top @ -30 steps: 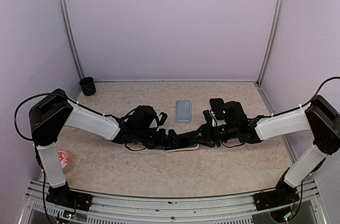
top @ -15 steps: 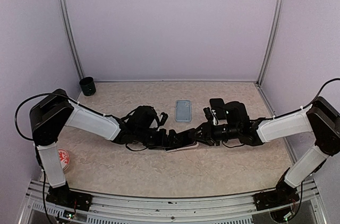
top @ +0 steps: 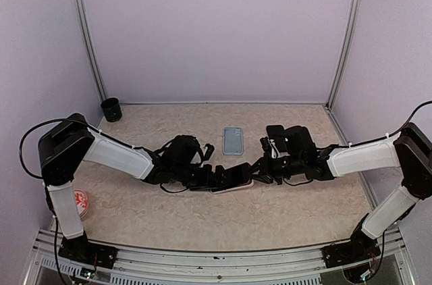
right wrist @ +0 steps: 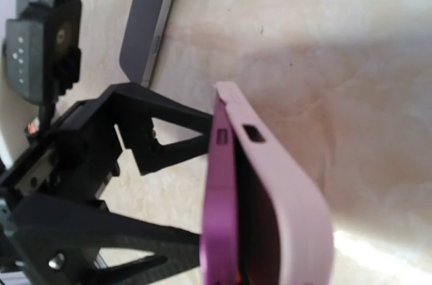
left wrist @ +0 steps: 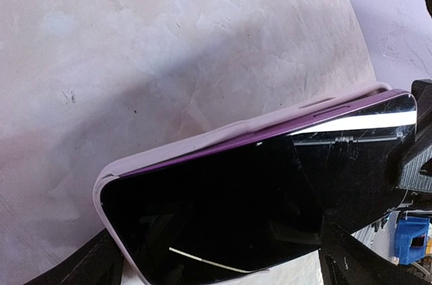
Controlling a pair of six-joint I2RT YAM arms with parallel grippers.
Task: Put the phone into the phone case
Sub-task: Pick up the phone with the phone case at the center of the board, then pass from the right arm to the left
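Observation:
The phone (top: 234, 174), with a black screen and a purple rim (left wrist: 236, 217), lies partly in the pale pink phone case (left wrist: 202, 140) at mid-table between both arms. Its near corner is seated in the case. At the other end the purple edge (right wrist: 219, 217) stands apart from the case wall (right wrist: 290, 204). My left gripper (top: 217, 178) is open wide over the screen (left wrist: 223, 271), with its fingers (left wrist: 94, 265) at either side of the phone. My right gripper (top: 256, 177) is shut at the phone's far end. Its fingertips are hidden in its own wrist view.
A grey-blue slab like a second phone (top: 233, 141) lies flat just behind the work spot (right wrist: 155, 15). A dark green cup (top: 111, 109) stands at the back left corner. A red and white disc (top: 79, 202) lies by the left arm's base.
The right gripper's jaws have closed. Both arms stay almost where they were, and the phone's right end sits a little higher than before.

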